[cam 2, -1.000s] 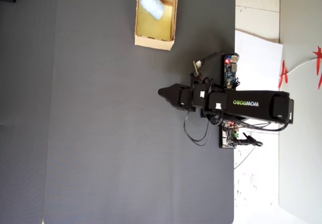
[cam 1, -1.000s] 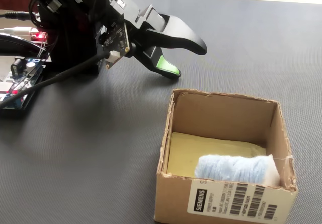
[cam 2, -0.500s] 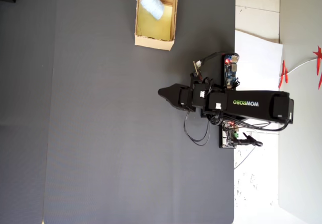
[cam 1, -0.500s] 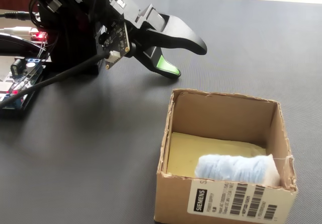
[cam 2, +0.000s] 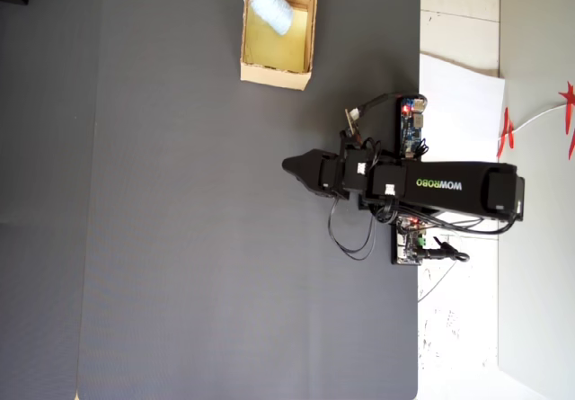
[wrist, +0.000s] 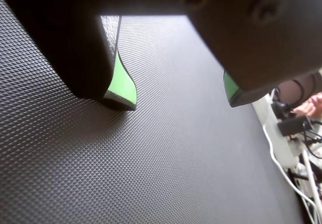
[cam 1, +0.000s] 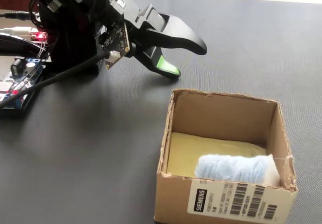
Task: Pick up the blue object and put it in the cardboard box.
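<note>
No change vs earlier frames, gripper (cam 1: 188,60) fingers spread, empty, low over dark mat (cam 1: 90,133), blue object (cam 1: 234,168) inside cardboard box (cam 1: 171,133), near-right corner, fixed view.

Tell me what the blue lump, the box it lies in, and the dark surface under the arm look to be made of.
The blue object: probably soft cloth or yarn, with a fuzzy, ribbed, matte surface. The cardboard box: thin tan cardboard with ragged cut edges, a yellowish floor and a printed barcode label. The mat: likely rubber or foam, dark grey and matte, with a fine diamond-grid texture in the wrist view.
</note>
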`<action>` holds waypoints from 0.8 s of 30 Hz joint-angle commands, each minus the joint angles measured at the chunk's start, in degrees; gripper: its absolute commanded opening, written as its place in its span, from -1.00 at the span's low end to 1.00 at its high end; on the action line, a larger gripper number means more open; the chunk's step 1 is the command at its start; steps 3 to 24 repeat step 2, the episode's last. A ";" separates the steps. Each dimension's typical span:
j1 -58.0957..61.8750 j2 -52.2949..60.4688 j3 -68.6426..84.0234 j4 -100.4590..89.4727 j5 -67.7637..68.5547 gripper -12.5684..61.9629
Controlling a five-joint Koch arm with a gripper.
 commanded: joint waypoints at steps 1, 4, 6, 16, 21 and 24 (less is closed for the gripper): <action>-0.26 4.92 2.20 6.42 1.32 0.25; -0.26 4.92 2.29 6.42 1.32 0.25; -0.26 4.92 2.29 6.42 1.32 0.25; -0.26 4.92 2.29 6.42 1.32 0.25; -0.26 4.92 2.29 6.42 1.32 0.25; -0.26 4.92 2.29 6.42 1.32 0.25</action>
